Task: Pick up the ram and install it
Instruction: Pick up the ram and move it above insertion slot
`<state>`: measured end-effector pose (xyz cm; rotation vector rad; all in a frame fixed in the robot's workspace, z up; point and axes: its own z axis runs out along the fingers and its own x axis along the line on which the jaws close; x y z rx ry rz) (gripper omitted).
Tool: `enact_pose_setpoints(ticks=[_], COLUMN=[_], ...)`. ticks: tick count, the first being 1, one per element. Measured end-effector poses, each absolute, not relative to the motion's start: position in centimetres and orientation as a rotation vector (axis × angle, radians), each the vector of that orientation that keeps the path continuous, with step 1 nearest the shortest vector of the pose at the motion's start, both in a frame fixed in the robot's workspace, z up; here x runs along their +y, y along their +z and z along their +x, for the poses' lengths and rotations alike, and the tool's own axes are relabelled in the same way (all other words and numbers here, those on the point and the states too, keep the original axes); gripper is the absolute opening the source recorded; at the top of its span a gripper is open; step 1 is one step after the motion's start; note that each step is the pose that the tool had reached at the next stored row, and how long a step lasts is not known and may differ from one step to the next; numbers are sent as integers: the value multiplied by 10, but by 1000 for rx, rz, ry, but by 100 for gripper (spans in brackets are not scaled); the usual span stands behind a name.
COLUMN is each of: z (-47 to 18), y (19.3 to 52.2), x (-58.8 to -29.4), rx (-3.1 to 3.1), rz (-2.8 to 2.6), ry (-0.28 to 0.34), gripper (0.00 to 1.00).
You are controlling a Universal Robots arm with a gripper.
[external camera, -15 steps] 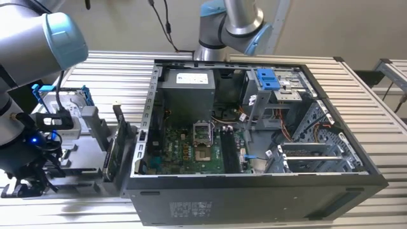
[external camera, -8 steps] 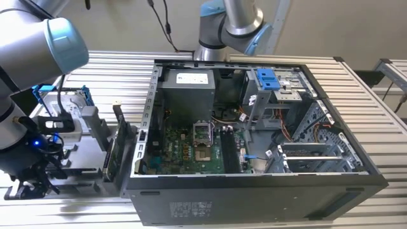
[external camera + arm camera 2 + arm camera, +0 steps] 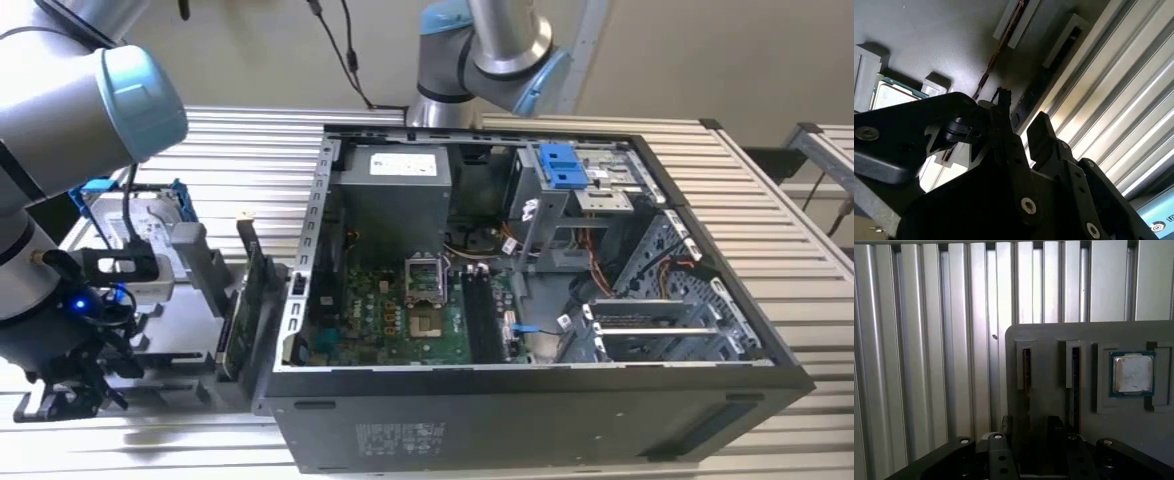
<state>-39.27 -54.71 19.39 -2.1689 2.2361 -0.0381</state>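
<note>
in the first wrist view the gripper (image 3: 1029, 429) is open and grips nothing, its fingers partly cut off by the frame edge; the ram (image 3: 1026, 367) stands edge-on in a slot of the grey holder (image 3: 1054, 337) on the table (image 3: 914, 340), running in between the fingers; whether they touch it is unclear

The computer case (image 3: 534, 420) stands on the table (image 3: 787, 250). Just beside it, at the exterior view's left, lies a holder plate (image 3: 180, 335). On the plate, the ram (image 3: 1026, 375) stands in a slot, with a processor (image 3: 1132, 372) nearby.
</note>
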Motion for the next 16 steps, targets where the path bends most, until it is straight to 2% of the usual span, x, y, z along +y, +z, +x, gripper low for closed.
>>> enact_pose_setpoints(ticks=[7, 9, 10, 12, 16], z=[-393, -393, -393, -393, -393], y=[194, 194, 194, 194, 194], x=[-547, -547, -547, -547, -547], rx=[2235, 2235, 2235, 2235, 2234], rz=[-2170, -2170, -2170, -2170, -2171], ry=[-38, -38, -38, -38, -38], gripper=[40, 27, 27, 16, 14])
